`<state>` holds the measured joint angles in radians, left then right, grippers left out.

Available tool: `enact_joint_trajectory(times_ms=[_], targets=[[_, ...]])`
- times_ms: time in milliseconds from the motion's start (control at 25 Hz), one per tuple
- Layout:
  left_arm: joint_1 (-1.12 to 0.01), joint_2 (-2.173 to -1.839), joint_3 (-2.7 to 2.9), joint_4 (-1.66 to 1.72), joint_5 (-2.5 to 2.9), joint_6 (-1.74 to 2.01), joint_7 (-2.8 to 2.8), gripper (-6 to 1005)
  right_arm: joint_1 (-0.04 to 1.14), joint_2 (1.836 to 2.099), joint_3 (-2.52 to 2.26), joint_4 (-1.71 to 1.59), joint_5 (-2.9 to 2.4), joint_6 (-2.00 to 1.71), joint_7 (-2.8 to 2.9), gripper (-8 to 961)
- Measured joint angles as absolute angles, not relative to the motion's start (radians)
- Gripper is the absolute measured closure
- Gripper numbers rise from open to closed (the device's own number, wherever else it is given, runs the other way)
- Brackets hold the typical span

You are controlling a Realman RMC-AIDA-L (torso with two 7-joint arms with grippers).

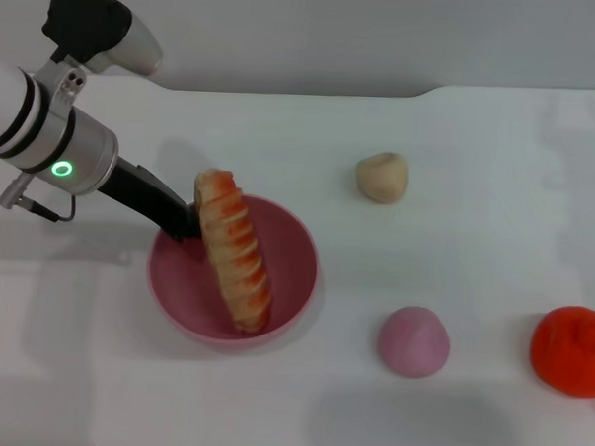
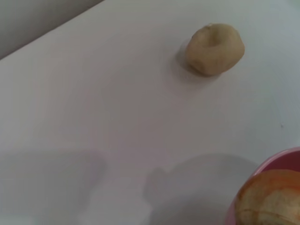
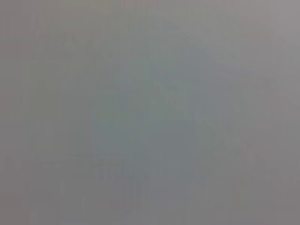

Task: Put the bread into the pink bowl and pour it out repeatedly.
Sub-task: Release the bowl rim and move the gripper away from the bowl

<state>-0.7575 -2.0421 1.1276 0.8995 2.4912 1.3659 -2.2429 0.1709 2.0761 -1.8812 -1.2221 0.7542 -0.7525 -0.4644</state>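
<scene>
Head view: left end effector (image 1: 191, 221) comes in from the robot's left, dark fingers at the far-left rim of the pink bowl (image 1: 295, 282); they're next to the upper end of the bread (image 1: 235, 252), but the contact is hidden behind the loaf, so I can't tell for sure whether it's closed or on what. Bread lies tilted across the bowl, top end above the rim at the fingers, lower end down near the bowl's near inner wall. Small beige bun (image 1: 381, 176) sits well apart past the bowl on the tabletop (image 1: 479, 132), pink dome lump (image 1: 413, 341) and orange-red lump (image 1: 569, 349) off to the robot's right. Right arm not visible here. Left wrist view: own fingers not shown; beige bun (image 2: 215, 48) on the bare tabletop (image 2: 117, 93), plus a sliver of bowl rim (image 2: 281, 157) and the rounded end of the bread (image 2: 269, 197) in the corner. Right wrist view: blank grey, nothing to read, arm presumably parked. My read: placing step, loaf mostly in. To do it well, make sure anything it may be holding is fully supported before releasing, keep the loaf centred so it doesn't lever over the edge, and retract straight up without nudging the bowl.
</scene>
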Motion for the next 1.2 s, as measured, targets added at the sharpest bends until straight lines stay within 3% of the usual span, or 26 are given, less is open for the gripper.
enact_joint_trajectory(times_ms=[1200], targets=[[-0.755, -2.051, 1.143, 0.848, 2.491, 1.351, -2.275, 951, 0.171, 2.074, -1.896, -1.195, 0.722, -0.756, -0.457, 429]])
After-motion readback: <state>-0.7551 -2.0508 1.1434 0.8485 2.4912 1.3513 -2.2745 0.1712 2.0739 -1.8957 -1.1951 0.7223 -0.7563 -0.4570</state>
